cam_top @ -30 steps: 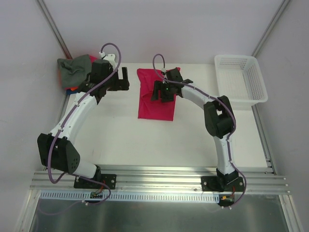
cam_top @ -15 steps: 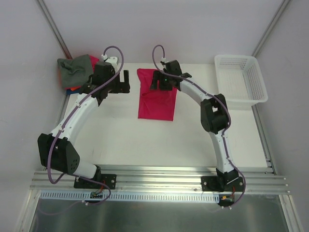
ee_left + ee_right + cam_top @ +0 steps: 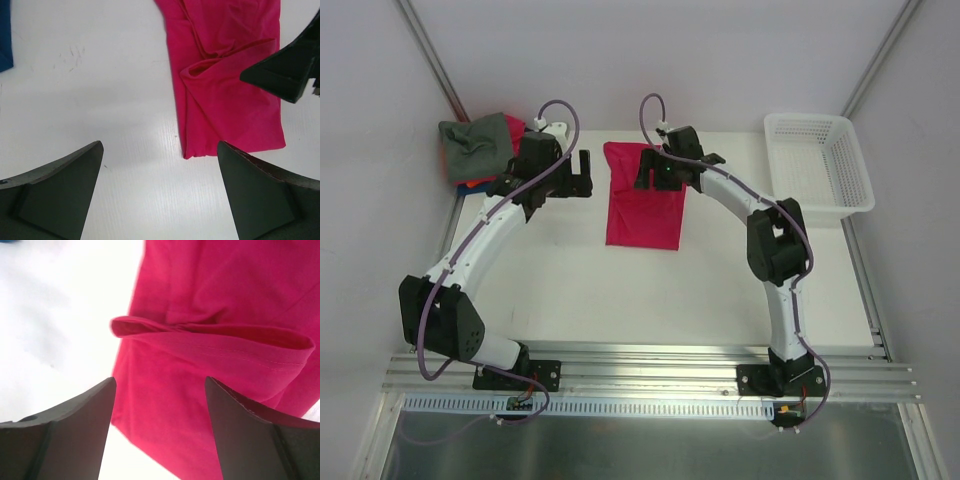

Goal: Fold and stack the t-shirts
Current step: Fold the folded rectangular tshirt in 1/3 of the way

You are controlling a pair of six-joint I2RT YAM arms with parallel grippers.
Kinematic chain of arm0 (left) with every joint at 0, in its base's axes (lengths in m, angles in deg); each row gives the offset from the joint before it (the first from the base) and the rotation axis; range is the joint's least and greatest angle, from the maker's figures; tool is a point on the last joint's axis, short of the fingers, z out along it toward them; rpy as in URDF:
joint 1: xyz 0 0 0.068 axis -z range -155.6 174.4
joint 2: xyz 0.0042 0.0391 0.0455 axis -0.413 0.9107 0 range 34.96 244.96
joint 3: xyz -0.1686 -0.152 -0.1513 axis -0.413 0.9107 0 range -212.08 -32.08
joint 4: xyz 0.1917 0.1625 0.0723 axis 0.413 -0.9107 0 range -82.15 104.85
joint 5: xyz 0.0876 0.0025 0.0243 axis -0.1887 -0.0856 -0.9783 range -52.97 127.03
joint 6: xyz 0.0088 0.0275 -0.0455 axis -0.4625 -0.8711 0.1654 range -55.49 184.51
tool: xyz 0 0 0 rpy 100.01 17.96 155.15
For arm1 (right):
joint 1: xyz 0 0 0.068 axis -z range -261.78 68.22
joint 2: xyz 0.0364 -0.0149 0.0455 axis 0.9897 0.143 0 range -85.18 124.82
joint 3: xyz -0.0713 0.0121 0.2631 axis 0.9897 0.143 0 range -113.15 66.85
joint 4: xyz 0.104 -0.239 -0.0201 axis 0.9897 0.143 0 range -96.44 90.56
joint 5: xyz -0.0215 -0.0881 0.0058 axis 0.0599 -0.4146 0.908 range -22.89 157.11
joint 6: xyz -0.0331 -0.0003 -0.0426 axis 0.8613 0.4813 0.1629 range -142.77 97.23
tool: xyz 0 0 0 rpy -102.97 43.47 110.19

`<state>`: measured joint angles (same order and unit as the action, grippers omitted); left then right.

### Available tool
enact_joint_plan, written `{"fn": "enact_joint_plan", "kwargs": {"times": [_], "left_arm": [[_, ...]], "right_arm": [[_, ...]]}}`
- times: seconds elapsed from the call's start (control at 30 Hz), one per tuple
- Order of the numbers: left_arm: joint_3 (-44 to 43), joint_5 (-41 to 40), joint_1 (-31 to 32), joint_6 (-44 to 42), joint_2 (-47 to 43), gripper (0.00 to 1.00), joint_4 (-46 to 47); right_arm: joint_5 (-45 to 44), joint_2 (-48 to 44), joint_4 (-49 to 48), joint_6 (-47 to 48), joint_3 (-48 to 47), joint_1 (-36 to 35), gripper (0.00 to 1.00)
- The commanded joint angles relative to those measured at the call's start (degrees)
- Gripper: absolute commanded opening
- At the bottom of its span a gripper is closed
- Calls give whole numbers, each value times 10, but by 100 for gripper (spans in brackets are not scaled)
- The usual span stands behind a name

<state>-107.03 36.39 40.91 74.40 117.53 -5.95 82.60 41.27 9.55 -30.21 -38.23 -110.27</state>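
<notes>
Where the white table (image 3: pixel 570 270) ends far-left, crumpled grey-green cloth t-shirt (image 3: pixel 475 142): heaped.
Left gripper (image 3: pixel 160 147): spread wide, empty.
Crimson-red folded cloth t-shirt (image 3: pixel 645 215): flat, mid-table.
Right gripper (image 3: pixel 160 381): parted, empty, above its far end.

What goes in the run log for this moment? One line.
left jaws: open, near red t-shirt | right jaws: open, over red t-shirt | grey-green t-shirt: far-left pile | basket: far right

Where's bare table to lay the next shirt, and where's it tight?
Widest bare table lies on the near side of the red shirt. A narrower strip between that shirt and the white basket sits under the right arm. Tight: far-left corner, shirt pile beside left hand.
</notes>
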Motion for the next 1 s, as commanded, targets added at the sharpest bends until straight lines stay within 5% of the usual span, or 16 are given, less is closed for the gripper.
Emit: {"fn": "enact_joint_plan", "kwargs": {"times": [0.0,0.8,0.97], "left_arm": [[13,-6,1,11,-26,99,5],[-48,-83,-1,-58,-12,99,13],[-57,-72,-2,-63,-6,99,13]], "right_arm": [[9,-68,-18,-2,-14,-8,76],[19,65,24,-43,-12,-26,77],[42,21,34,-71,89,-29,77]]}}
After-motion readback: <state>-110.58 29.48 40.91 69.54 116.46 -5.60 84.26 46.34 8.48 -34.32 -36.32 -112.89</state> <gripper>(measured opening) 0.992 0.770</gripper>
